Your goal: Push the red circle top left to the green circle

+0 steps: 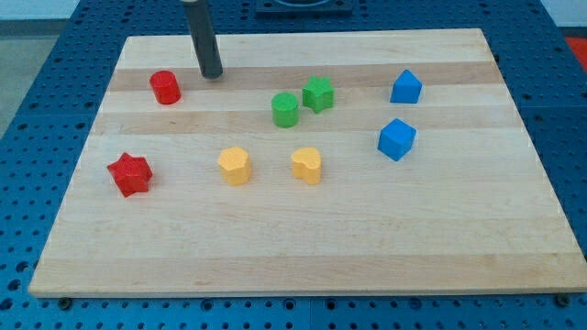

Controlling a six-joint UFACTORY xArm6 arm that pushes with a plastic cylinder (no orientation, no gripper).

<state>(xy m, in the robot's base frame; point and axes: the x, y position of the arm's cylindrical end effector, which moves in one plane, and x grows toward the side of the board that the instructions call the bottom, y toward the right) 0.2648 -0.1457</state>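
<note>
Wooden board [303,247]: my tip [212,74], a bare rod holding nothing, stands just right of the red circle [165,87]. Light and rigid, it should slide easily if pushed on its left side toward the green circle [285,109].

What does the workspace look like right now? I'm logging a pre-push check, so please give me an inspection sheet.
Surface: wooden board, light planks, lying flat.
Job's things: red circle near the view's top left; green circle near the middle, close beside the green star.
Clutter: red star at the view's left; yellow hexagon-like block and yellow heart mid-board; two blue blocks at the view's right.
Grippers: none fitted; my tip rests to the view's right of the red circle, apart from it.
Cables: nothing seen.
Surroundings: blue perforated table around the board.
</note>
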